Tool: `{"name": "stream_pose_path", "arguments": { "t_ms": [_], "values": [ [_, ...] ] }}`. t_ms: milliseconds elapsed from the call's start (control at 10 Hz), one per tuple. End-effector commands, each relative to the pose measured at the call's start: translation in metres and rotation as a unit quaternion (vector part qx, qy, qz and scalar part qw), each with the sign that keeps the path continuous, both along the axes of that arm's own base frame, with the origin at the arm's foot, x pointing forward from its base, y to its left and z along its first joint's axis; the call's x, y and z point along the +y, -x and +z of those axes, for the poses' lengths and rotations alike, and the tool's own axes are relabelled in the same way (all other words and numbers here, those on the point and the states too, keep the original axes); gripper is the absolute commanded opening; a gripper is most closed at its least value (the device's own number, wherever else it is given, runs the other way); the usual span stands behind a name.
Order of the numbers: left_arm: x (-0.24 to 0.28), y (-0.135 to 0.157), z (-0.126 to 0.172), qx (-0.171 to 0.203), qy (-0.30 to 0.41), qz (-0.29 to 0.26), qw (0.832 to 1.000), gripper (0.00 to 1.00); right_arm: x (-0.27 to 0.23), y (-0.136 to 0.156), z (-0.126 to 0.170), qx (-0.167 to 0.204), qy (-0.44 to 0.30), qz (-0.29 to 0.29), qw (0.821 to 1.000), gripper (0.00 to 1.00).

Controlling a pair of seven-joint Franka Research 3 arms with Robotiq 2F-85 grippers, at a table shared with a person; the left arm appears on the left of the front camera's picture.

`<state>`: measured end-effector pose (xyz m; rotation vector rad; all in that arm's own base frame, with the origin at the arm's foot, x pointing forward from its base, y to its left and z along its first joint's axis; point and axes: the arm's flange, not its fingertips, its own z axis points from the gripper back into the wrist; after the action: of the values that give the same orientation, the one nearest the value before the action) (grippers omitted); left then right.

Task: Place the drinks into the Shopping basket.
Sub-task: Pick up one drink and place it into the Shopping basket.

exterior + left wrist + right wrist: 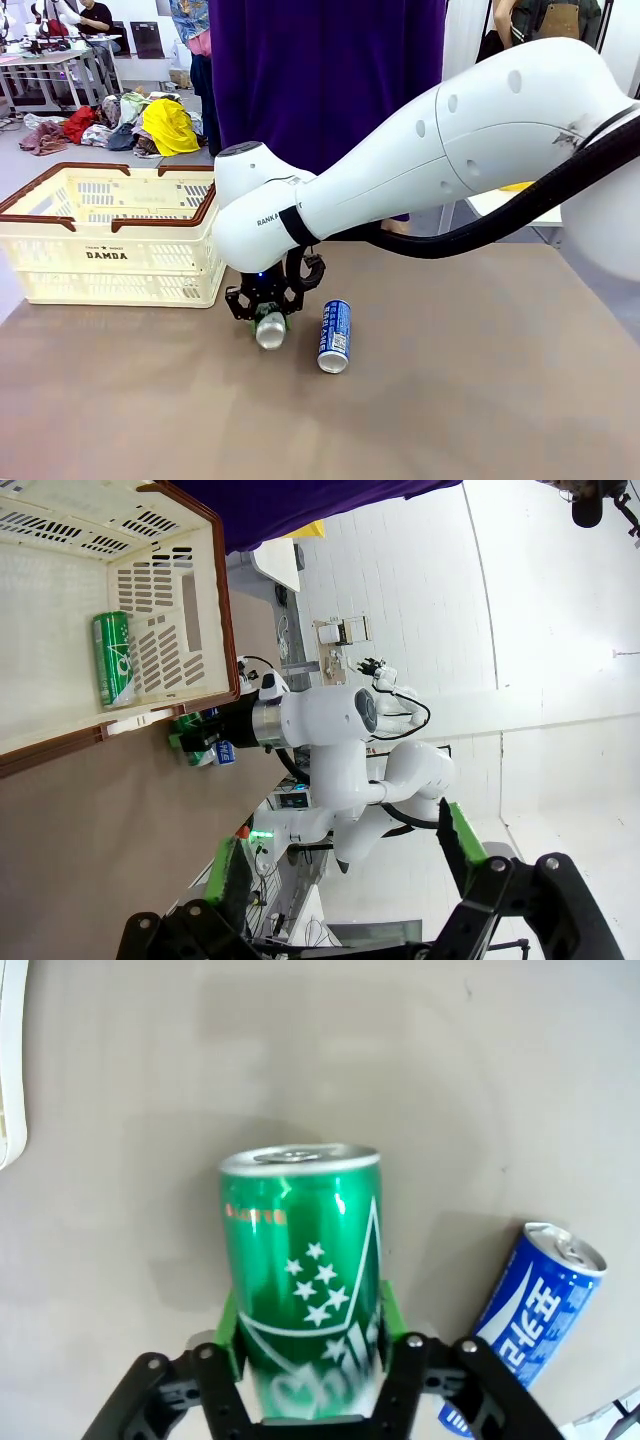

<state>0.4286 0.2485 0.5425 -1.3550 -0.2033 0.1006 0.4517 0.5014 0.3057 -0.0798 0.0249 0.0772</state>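
The right gripper (308,1365) straddles a green can (300,1280) lying on the table (480,400) off the near right corner of the Shopping basket (110,255). Its pads flank the can, though whether they press is unclear. A blue can (335,335) lies just beside. The cans look light, stiff, slick and likely to roll, so they are best pinched mid-body. The left gripper (338,842) is held spread clear of the basket, where a second green can (113,658) lies.

Printed "DAMDA" on the basket (150,262) side, "RANK" on the right arm (400,170), white Korean characters on the blue can (525,1325), unreadable orange lettering on the green can (300,1250).
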Motion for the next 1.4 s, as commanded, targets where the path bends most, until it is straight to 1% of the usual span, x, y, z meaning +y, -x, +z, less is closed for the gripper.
{"name": "stream_pose_path", "arguments": {
  "t_ms": [0,300,400,500,600,700,900,1000,1100,1200,1300],
  "values": [
    [-0.003,0.004,0.001,0.004,-0.002,0.002,1.000,1.00,-0.012,0.006,0.008,0.006,-0.003,-0.009,1.000,1.00],
    [-0.003,0.004,0.001,0.004,-0.002,0.002,1.000,1.00,-0.018,0.006,0.013,0.004,-0.006,-0.011,1.000,1.00],
    [-0.003,0.004,0.001,0.004,-0.002,0.002,1.000,1.00,-0.025,0.005,0.021,0.001,-0.010,-0.011,1.000,1.00],
    [-0.003,0.004,0.001,0.004,-0.002,0.002,1.000,1.00,-0.039,0.004,0.041,-0.012,-0.016,-0.016,1.000,1.00],
    [-0.003,0.004,0.001,0.004,-0.002,0.002,1.000,1.00,-0.057,0.006,0.069,-0.017,-0.035,-0.007,0.999,1.00],
    [-0.003,0.004,0.001,0.004,-0.002,0.002,1.000,1.00,-0.082,0.011,0.102,-0.018,-0.041,-0.005,0.999,1.00],
    [-0.003,0.004,0.001,0.004,-0.002,0.002,1.000,1.00,-0.149,0.034,0.158,0.002,-0.053,0.025,0.998,1.00],
    [-0.003,0.004,0.001,0.004,-0.002,0.002,1.000,1.00,-0.183,0.047,0.177,0.015,-0.083,0.054,0.995,1.00],
    [-0.003,0.004,0.001,0.004,-0.002,0.002,1.000,1.00,-0.223,0.059,0.192,0.024,-0.127,0.067,0.989,1.00],
    [-0.003,0.004,0.001,0.004,-0.002,0.002,1.000,1.00,-0.268,0.073,0.205,0.023,-0.180,0.060,0.982,1.00],
    [-0.003,0.004,0.001,0.004,-0.002,0.002,1.000,1.00,-0.316,0.092,0.215,0.000,-0.243,0.040,0.969,1.00]
  ]
}}
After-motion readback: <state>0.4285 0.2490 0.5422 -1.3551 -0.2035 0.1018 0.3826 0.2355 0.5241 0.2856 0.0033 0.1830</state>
